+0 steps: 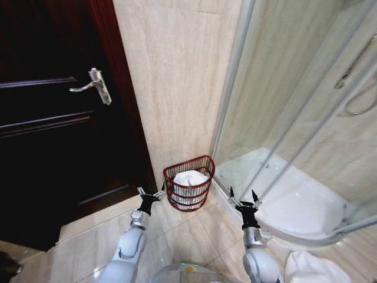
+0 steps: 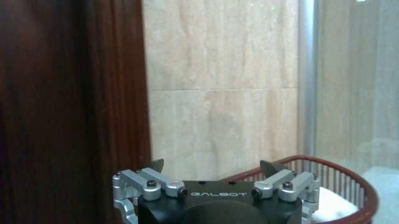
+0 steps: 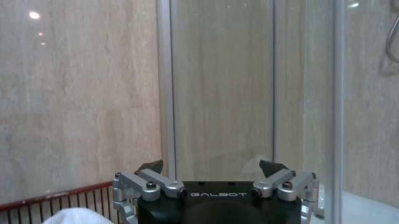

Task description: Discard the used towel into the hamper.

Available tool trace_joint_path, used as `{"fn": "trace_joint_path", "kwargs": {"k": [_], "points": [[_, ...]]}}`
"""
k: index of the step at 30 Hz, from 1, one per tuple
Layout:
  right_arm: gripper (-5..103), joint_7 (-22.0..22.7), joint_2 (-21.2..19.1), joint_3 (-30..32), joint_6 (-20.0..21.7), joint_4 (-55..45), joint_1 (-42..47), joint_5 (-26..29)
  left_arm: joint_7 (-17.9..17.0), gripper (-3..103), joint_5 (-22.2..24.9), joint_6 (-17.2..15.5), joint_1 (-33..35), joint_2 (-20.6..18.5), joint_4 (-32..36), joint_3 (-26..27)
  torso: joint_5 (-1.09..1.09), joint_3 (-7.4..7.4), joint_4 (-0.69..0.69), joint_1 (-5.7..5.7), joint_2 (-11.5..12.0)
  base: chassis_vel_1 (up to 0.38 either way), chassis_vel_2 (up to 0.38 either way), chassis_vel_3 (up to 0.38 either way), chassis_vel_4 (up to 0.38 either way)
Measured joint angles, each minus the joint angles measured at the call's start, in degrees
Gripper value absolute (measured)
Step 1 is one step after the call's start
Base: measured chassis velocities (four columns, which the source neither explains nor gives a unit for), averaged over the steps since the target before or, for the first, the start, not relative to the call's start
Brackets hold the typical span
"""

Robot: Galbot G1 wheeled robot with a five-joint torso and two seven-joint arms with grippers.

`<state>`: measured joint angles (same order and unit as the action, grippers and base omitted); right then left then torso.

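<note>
Head view, ribbed wire hamper [image 1: 189,187] (fluffy towel [image 1: 189,178] inside)

Right gripper [image 3: 212,166] seen with fingers spread wide, nothing held between them. Beige tiled wall [image 3: 74,93] faced beyond gripper. Glass shower panel [image 3: 249,84] framed by metal posts seen just beside wall. Hamper [image 3: 56,199] rim and ribs glimpsed near gripper, white towel [image 3: 74,216] lying inside it.
</note>
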<state>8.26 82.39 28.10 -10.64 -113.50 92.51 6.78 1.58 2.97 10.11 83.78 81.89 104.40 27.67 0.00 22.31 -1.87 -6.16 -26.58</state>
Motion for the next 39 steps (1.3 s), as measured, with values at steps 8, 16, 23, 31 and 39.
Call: {"fn": "trace_joint_path", "kwargs": {"k": [8,16,23,31,39], "points": [[100,1.8,-0.9,-3.8,3.4,0.4,-3.5,-1.3,0.1,100,0.1,-0.7,0.8,0.2,0.7,0.4,0.0,-0.49,0.0,0.31,0.8,-0.016,-0.021,-0.025,-0.014],[100,3.2,-2.7,-6.2,3.3,3.0,-6.4,0.1,-0.1,100,-0.3,-0.9,0.7,1.4,-0.2,1.5,0.0,-0.91,-0.01,0.56,1.5,-0.022,-0.061,-0.071,-0.03],[100,2.3,-3.1,-6.1,1.6,3.9,-5.5,0.6,-0.3,100,0.2,-1.3,-0.1,1.4,-0.8,2.0,0.01,-1.32,0.0,0.82,2.1,-0.026,-0.064,-0.068,-0.023],[100,3.1,-2.8,-5.9,2.5,3.7,-5.3,1.1,-0.4,100,2.0,-1.2,-0.9,0.2,-0.8,1.2,-0.01,-1.75,0.01,1.11,2.8,-0.007,-0.064,-0.065,-0.014],[100,2.7,-2.6,-5.4,-0.3,5.1,-5.6,1.1,-0.8,100,2.9,2.7,-0.8,1.4,-1.8,0.9,0.0,-1.77,-0.01,1.15,2.9,0.008,-0.013,-0.012,0.004]]}}
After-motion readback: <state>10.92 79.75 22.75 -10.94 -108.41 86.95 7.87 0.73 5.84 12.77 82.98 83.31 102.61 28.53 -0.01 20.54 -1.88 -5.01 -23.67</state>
